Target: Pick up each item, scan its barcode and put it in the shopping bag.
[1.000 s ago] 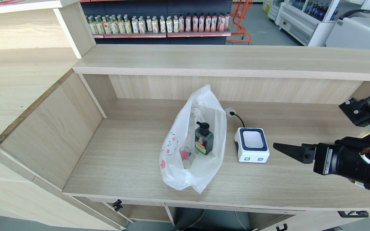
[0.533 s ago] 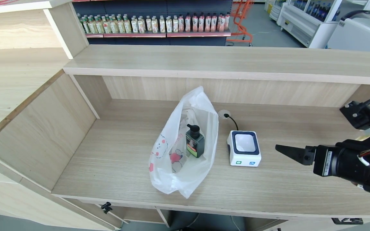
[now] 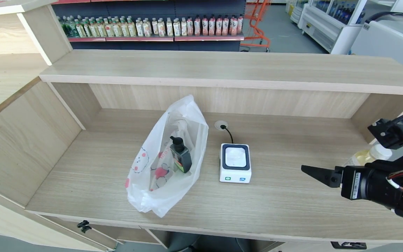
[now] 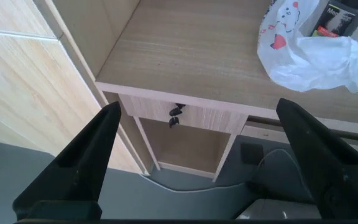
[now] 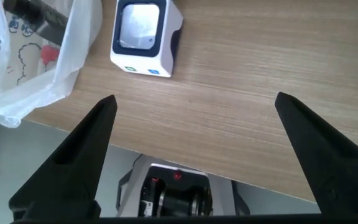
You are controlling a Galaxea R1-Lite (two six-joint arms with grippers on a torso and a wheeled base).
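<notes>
Checkout counter: pale wood top [image 3: 285, 203] under a raised ledge, with rows of drink bottles [image 3: 152, 28] on the store shelving behind.
View: big swing here. Bag, scanner and ledge have all slid toward the robot's left in the head view, together. That's the camera turning right, not the goods moving.
Shopping bag: the white plastic bag [image 3: 145, 196] lies open on the counter, printed side toward the front edge.
Pump bottle: the dark pump bottle [image 3: 181, 157] sits inside the bag, so by my read that item is bagged.
Scanner: the white barcode scanner [image 3: 235, 162] stands just beside the bag on the robot's right, window up, nothing over it, and its cable [image 3: 227, 131] runs back into a counter port.
New arrival: a white-capped bottle [image 3: 371, 155] of pale liquid has come into sight at the far right, behind the right arm. Likely the next item.
Right gripper: the right gripper [image 5: 194, 102] is spread wide and empty over the counter, right of the scanner.
Left gripper: the left gripper [image 4: 199, 106] is also wide apart and empty, off the counter's front edge, near the bag's corner.
Meaning: the turn lines the right arm up for that bottle. Pick, scan and bagging are all to come.
</notes>
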